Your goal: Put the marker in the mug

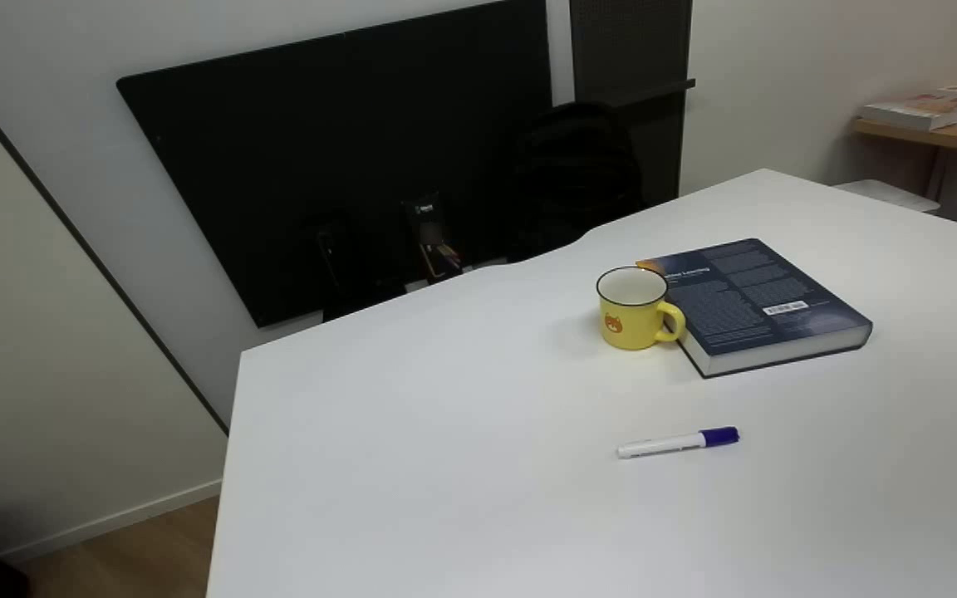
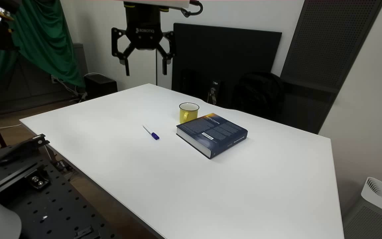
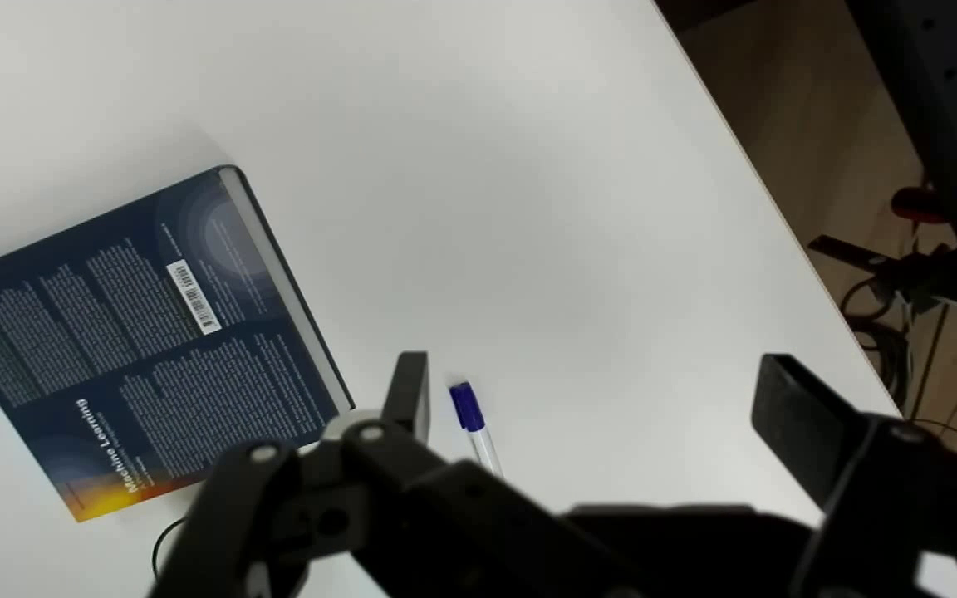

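The marker (image 1: 668,445), white with a blue-purple cap, lies flat on the white table in front of the mug (image 1: 630,325). It also shows in an exterior view (image 2: 151,132). In the wrist view the cap end of the marker (image 3: 468,408) shows near the left finger; its other end is hidden behind the gripper. The yellow mug stands upright beside the book, handle out, also in an exterior view (image 2: 187,114). In the wrist view the gripper mostly hides it. My gripper (image 2: 146,71) is open and empty, high above the table; its spread fingers (image 3: 599,403) show in the wrist view.
A thick dark blue book (image 1: 765,299) lies flat right against or very near the mug's handle side; it also shows in the wrist view (image 3: 138,332). The white table (image 2: 260,186) bears these things. A black perforated base plate (image 2: 55,205) stands beside the table edge.
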You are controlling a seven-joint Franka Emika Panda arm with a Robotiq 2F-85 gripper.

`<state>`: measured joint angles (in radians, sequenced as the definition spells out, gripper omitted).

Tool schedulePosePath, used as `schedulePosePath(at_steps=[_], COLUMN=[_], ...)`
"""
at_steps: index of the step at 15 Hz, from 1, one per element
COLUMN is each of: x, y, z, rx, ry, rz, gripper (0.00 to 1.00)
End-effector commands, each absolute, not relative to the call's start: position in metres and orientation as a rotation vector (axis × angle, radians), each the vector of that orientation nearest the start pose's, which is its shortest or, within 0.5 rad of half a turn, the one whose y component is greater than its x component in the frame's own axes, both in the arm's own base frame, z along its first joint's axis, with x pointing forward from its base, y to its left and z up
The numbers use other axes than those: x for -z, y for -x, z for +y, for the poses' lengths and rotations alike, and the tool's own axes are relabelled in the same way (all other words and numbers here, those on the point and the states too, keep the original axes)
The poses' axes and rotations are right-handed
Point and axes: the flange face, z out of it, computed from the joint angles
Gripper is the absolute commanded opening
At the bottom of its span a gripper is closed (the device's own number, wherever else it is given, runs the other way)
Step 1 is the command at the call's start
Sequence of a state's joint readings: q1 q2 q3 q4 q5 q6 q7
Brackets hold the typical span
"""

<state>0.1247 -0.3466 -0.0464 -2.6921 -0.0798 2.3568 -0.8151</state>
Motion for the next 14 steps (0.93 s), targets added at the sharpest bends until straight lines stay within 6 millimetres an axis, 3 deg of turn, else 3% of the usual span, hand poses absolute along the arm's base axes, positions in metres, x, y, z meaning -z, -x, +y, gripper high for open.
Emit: schedulePosePath(at_steps=[1, 10, 14], x=[-0.339, -0.334, -0.309], y=[-0.389, -0.385, -0.414], z=[0.031, 0.032, 0.050], rx=[-0.007, -0.013, 0.006], ry=[2.833, 2.833, 2.807], rz=[-1.508, -1.564, -1.795], gripper=[1.00, 1.00, 1.00])
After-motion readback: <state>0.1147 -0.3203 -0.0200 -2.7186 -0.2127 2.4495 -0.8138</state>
